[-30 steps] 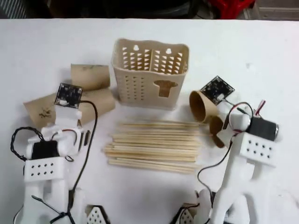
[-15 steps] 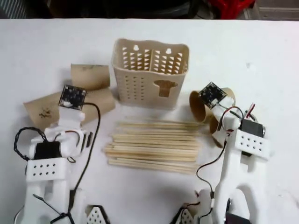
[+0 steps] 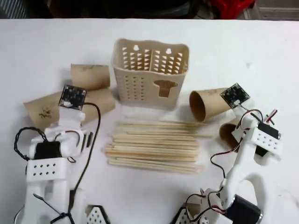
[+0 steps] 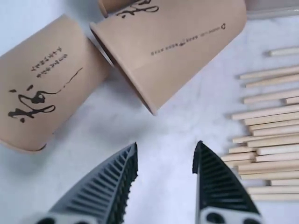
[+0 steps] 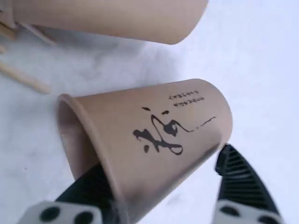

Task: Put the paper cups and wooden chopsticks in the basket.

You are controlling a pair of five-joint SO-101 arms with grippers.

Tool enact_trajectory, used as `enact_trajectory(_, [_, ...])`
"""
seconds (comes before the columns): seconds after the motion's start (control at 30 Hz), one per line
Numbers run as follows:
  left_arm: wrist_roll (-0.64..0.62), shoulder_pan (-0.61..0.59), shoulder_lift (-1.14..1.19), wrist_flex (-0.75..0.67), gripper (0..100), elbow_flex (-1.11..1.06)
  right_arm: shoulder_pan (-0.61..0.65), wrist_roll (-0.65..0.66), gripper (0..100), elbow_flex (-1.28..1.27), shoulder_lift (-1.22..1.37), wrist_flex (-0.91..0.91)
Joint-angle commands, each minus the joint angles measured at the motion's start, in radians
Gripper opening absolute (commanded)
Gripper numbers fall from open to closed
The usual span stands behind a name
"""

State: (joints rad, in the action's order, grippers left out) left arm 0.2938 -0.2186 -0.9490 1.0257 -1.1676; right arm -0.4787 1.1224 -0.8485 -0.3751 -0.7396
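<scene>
A beige slotted basket stands upright at the back centre. In front of it lies a pile of wooden chopsticks. Three paper cups lie on their sides at the left. My left gripper hovers open just short of two of them, with nothing between its fingers. On the right, one cup lies beside the basket. My right gripper is open around another cup, which lies on its side on the table.
The white table has free room behind and to the right of the basket. The chopstick ends lie close to my left gripper. The lying right-hand cup sits just beyond the one between my right gripper's fingers.
My right arm has swung to the right, away from the chopsticks, and the cup between its open fingers has shifted too. The left arm turned slightly toward the chopsticks.
</scene>
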Motion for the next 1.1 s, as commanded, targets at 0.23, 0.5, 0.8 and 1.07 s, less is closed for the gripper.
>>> enact_trajectory(0.23, [0.005,0.053,-0.015,-0.028,20,-0.018,-0.097,-0.226,1.7,0.15,-0.007,-0.019])
enact_trajectory(0.5, [0.003,0.053,-0.015,-0.028,20,-0.018,-0.105,-0.434,1.6,0.511,-0.008,-0.386])
enact_trajectory(0.8, [0.003,0.053,-0.019,-0.028,20,-0.018,0.128,-0.738,1.6,1.014,-0.031,-0.708])
enact_trajectory(1.07, [0.003,0.053,-0.019,-0.028,21,-0.018,0.562,-0.937,1.6,1.178,-0.013,-0.75])
